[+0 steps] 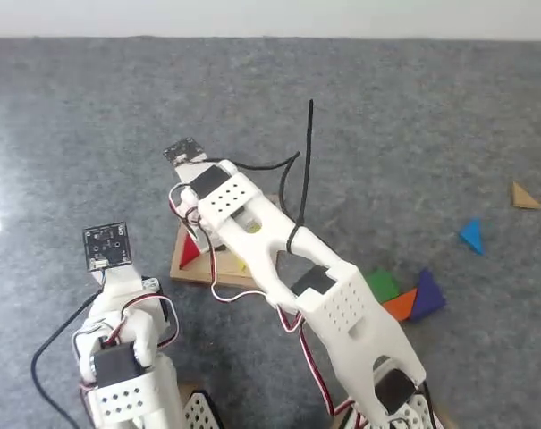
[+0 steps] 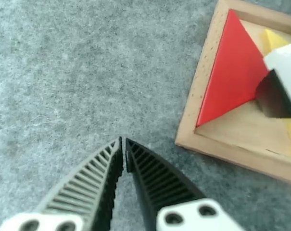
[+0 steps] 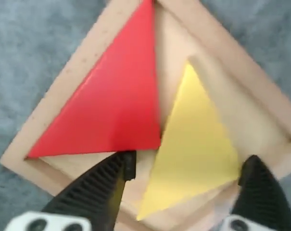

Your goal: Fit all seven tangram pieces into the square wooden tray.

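Tray (image 3: 68,82): red triangle (image 3: 111,96), yellow triangle (image 3: 193,139) within wide right gripper (image 3: 188,166) — left gripper (image 2: 124,142) closed; 5 pieces (image 1: 400,306) outside.

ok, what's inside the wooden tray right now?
A red triangle and a yellow triangle lie inside; right gripper open above the yellow. Its fingers cover some tray floor.

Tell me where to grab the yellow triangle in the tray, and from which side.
Come straight down from above: the yellow triangle lies low inside the wooden tray, so its rim would likely block any sideways approach. Pinch across its wide end, where the open right claw flanks it now. Mind the finger nearest the red triangle, whose corner sits close there.
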You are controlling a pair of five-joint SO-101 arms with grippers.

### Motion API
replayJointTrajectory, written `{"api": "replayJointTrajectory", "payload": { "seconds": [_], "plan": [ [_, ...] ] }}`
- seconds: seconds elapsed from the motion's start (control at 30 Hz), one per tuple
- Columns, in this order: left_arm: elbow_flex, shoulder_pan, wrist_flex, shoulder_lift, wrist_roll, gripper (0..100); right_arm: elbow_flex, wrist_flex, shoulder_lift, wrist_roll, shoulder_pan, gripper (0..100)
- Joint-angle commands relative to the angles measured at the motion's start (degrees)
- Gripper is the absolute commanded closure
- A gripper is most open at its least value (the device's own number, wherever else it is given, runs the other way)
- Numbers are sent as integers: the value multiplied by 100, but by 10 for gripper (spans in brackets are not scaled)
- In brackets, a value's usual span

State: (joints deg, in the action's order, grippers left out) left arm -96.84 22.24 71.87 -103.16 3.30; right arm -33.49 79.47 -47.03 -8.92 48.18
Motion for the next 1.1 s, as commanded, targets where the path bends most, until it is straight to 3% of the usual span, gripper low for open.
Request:
{"api": "replayJointTrajectory", "payload": {
  "seconds": [0.0, 0.3, 0.4, 0.57, 1.07],
  "plan": [
    [40, 9, 44, -97, -26, 987, -325, -66, -13, 352, -48, 805],
    [40, 9, 44, -97, -26, 987, -352, 391, -242, 404, -189, 749],
    [40, 9, 44, -97, -26, 987, -466, 523, -365, 659, -171, 801],
    [40, 9, 44, -97, -26, 987, -633, 708, -462, 1002, -224, 979],
    [40, 9, 44, -97, -26, 987, -668, 1218, 576, 1020, -426, 991]
  ]
}}
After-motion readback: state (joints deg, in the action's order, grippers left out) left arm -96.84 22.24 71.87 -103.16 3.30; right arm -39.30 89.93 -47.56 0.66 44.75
